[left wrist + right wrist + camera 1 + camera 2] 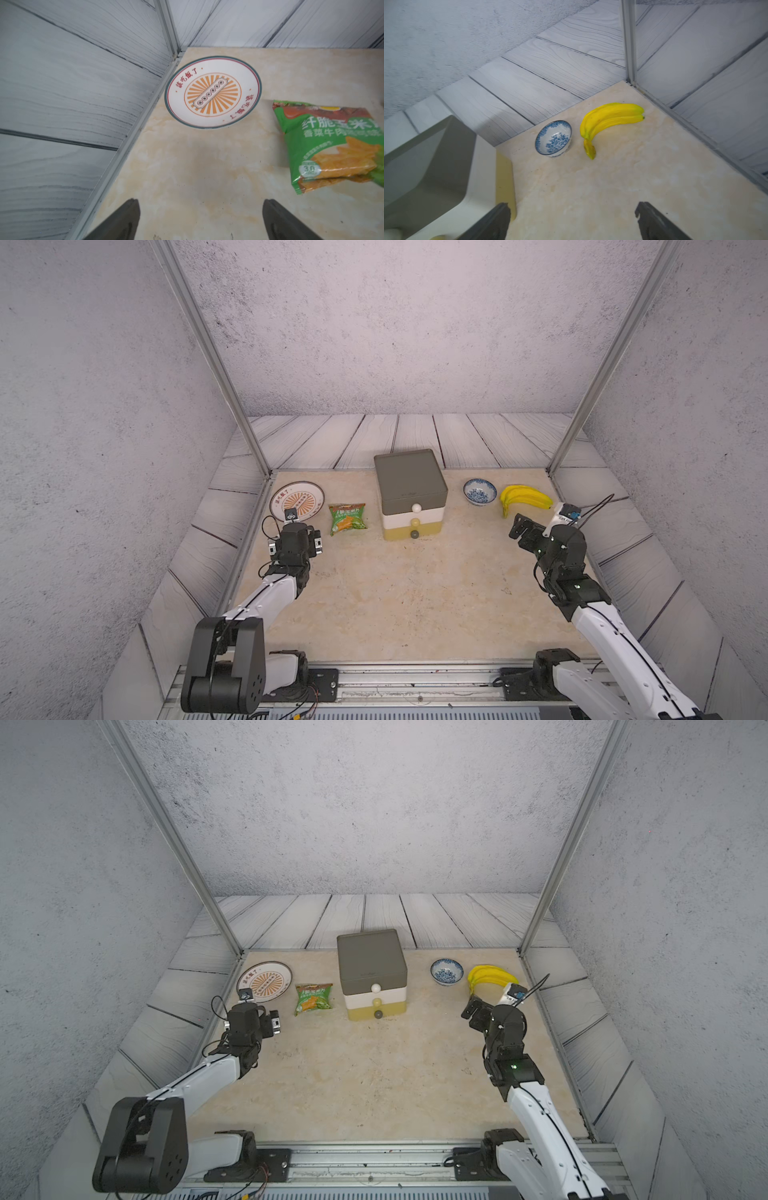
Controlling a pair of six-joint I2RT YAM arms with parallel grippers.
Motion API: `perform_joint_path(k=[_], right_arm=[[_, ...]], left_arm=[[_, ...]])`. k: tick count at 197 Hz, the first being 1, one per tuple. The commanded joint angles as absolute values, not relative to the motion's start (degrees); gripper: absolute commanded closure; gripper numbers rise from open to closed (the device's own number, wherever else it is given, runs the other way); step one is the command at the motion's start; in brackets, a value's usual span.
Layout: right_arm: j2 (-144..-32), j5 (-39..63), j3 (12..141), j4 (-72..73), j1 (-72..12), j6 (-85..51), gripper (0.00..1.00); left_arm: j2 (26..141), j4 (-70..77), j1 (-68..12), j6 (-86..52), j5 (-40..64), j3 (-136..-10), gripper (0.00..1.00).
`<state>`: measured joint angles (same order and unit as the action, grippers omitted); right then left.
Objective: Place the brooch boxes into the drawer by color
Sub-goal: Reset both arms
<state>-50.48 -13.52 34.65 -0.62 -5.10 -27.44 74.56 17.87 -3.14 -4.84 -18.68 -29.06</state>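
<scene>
Starting on the left, our left claw (295,546) hangs over the tabletop (395,593) close to the left edge. In the left wrist view its jaws are spread wide with only bare tabletop between them.

Just past it, in the far left corner, sits a round plate (303,493) with an orange sunburst print and red Chinese characters. Right of the plate a green snack packet (347,519) lies flat.

Next up is the drawer chest (409,489), in the middle of the tabletop toward the far side. It's got a grey drawer on top, white in the middle and yellow at the bottom, each with a round knob facing us. All three look pushed in.

Further right there's a small blue-and-white bowl (479,491) standing upright, and just beside it a bunch of yellow bananas (524,497).

Our right claw (521,533) hovers just on the near side of the bananas. It's wide open too, and the right wrist view shows nothing in it.
</scene>
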Motion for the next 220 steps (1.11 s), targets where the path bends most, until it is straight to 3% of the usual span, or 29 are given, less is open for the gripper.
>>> perform_joint_path(k=[1,16,43,78,138,170,187,220], right_arm=[[-53.9,-22.3,36.6,-2.6,-2.9,-22.7,0.0],[-57.1,-29.0,35.1,0.9,-2.2,-19.2,0.0],[-61.2,-30.2,27.9,16.3,-1.1,-12.8,0.0],[-70.0,-26.6,25.3,27.7,-0.8,-10.2,0.0],[-83.2,-17.1,21.2,46.6,-0.9,-8.0,0.0],[-88.5,-12.8,23.2,48.6,-0.9,-5.7,0.0],[-86.8,-12.5,25.3,41.3,-0.9,-6.0,0.0],[-87.1,-12.3,25.2,42.1,-0.9,-5.7,0.0]], left_arm=[[78.4,30.2,-2.7,-1.6,-19.3,-27.4,0.01],[81.0,30.1,-2.6,-1.3,-18.1,-29.1,0.02],[80.7,31.6,-2.7,-1.1,-13.8,-28.9,0.02],[83.5,46.1,-2.6,-1.2,-11.1,-22.3,0.02],[87.7,45.6,-2.0,-1.6,-10.6,-24.4,0.02],[87.7,43.0,-0.8,-2.3,-8.5,-25.7,0.02],[87.7,43.1,-0.8,-2.3,-8.5,-25.6,0.02],[87.5,43.1,-0.9,-2.3,-8.5,-25.6,0.02]])
